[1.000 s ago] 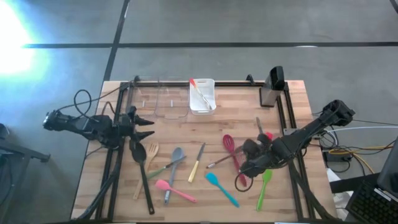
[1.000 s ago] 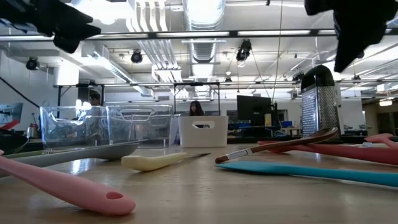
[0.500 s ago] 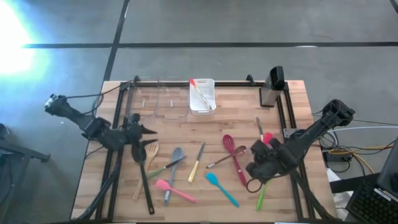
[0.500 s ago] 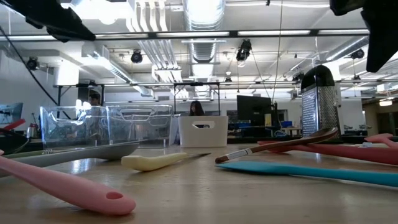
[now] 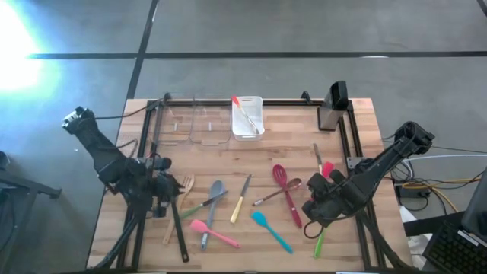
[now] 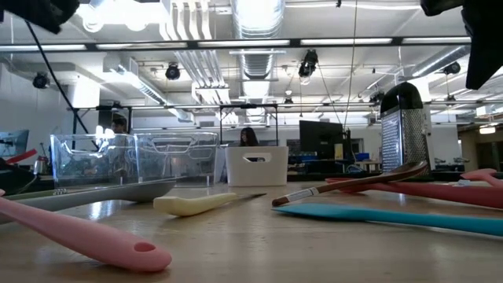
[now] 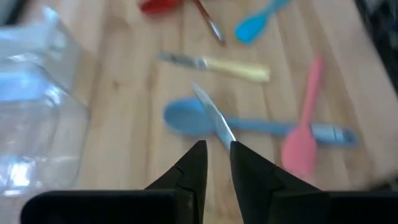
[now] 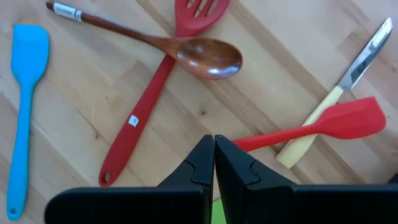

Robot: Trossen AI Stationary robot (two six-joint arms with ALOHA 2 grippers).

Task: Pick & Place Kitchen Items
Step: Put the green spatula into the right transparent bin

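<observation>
No legible text, brand, number or sign found in any view. Small white labels sit on the wooden spoon [image 8: 155, 42] handle end and on the red slotted spatula [image 8: 149, 99] handle; the print on both is too small to read. No further markings noted.

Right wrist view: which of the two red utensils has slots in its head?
The long red one, crossed by the wooden spoon; its head shows slots. The other red spatula, lying across the knife, has a solid head.
</observation>
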